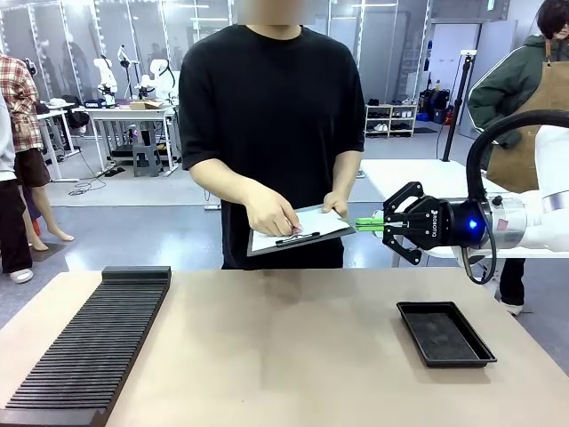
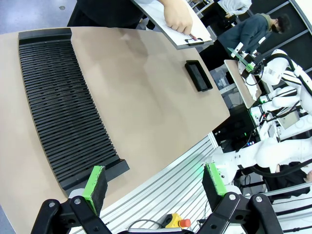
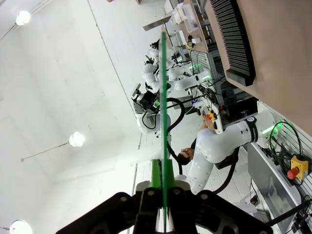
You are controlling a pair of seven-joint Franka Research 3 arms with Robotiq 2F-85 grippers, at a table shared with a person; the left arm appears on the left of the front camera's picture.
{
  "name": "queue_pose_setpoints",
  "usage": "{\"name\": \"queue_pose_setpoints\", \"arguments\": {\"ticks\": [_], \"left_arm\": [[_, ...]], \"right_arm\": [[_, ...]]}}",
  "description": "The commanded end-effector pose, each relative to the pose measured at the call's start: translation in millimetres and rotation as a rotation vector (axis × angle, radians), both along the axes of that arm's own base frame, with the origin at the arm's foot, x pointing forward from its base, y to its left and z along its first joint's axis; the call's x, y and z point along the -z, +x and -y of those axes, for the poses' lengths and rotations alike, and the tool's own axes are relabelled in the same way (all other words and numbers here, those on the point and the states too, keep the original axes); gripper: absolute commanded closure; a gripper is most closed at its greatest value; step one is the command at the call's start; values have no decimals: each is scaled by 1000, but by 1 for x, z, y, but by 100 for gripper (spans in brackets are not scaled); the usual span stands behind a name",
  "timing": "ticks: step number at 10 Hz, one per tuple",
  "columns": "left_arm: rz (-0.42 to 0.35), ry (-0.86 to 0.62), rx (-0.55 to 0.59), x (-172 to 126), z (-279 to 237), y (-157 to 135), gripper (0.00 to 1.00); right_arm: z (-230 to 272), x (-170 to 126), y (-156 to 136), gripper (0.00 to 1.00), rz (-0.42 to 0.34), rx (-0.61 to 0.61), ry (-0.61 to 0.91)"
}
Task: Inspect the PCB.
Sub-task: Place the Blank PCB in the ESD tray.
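Clamped tight, the right claw (image 1: 375,224) grips the PCB (image 1: 366,222) between its green pads. In the right wrist view the PCB (image 3: 164,112) shows edge-on as a thin green line rising straight out from between the fingers (image 3: 156,175). That claw is held up in the air, well above the surface (image 1: 284,347), pointing sideways toward the person, with the PCB's free end just beside the clipboard (image 1: 302,229). The person holds the clipboard with one hand (image 1: 336,205) at its edge, while the other hand (image 1: 271,213) rests on its paper with a pen. Below the claw, a black tray (image 1: 444,332) lies on the surface near its right side.

The left claw (image 2: 153,183) stands wide apart with nothing between its pads, above the near edge of the surface. Beyond it, a black ribbed rack (image 2: 63,102) lies along the surface's left side.
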State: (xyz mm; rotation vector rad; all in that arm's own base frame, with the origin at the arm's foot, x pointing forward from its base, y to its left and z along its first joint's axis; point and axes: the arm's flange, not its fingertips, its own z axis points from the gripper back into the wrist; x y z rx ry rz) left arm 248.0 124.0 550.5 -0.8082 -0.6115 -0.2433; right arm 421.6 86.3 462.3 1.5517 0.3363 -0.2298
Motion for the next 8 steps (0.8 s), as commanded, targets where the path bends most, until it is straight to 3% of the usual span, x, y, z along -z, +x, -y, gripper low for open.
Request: {"name": "queue_pose_setpoints", "arguments": {"ticks": [1, 4, 6, 8], "left_arm": [[-2, 4, 0, 0, 0, 0, 0], [-2, 4, 0, 0, 0, 0, 0], [-2, 4, 0, 0, 0, 0, 0], [-2, 4, 0, 0, 0, 0, 0]], "right_arm": [[-1, -2, -1, 100, 4, -3, -1], [0, 0, 0, 97, 0, 0, 0], [14, -12, -7, 97, 170, -90, -170], [43, -11, -16, 97, 326, -95, -430]]}}
